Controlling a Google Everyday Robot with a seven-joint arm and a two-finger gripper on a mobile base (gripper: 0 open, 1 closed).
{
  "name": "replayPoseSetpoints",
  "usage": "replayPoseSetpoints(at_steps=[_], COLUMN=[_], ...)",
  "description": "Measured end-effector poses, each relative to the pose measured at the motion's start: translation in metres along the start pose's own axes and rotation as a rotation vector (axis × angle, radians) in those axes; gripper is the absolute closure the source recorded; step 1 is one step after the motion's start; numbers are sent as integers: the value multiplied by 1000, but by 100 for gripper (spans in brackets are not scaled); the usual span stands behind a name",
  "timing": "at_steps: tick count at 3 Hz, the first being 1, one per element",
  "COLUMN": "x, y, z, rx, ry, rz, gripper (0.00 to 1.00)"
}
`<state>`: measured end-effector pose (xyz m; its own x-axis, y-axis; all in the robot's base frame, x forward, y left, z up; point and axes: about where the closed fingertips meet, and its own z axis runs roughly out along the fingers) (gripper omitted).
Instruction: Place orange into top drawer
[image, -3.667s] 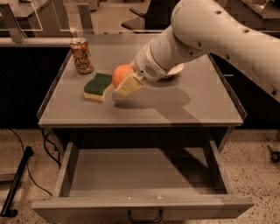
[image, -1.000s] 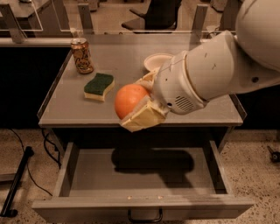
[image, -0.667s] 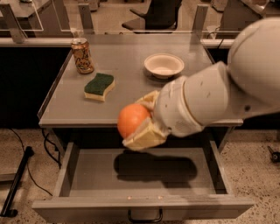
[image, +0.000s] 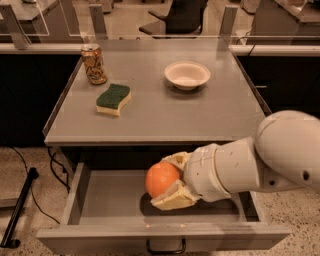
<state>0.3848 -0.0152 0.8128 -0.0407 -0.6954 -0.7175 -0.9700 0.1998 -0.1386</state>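
Observation:
The orange (image: 161, 179) is a smooth round fruit held inside the open top drawer (image: 110, 200), just above its grey floor near the middle. My gripper (image: 172, 180) is shut on the orange, with one cream finger (image: 172, 197) under it and the other behind its upper right side. The white arm reaches in from the right. The drawer is pulled out fully; its flat front panel (image: 100, 240) carries a dark pull handle (image: 166, 247) at the bottom edge of the view.
On the grey table top (image: 160, 110) above the drawer stand a drink can (image: 94, 63) at the back left, a green-and-yellow sponge (image: 113, 99) and a white bowl (image: 187, 75). A black cable (image: 20, 205) lies on the floor at the left.
My gripper has carried the orange down from the table's front edge into the open drawer. The arm has dropped lower and further to the right.

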Motion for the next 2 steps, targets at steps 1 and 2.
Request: replayPoseSetpoints(at_steps=[1,2], x=[30,29], y=[5,6], z=[30,30], rx=[-14,-12], ry=[-32,-26], rz=[1,-7], gripper=[100,100])
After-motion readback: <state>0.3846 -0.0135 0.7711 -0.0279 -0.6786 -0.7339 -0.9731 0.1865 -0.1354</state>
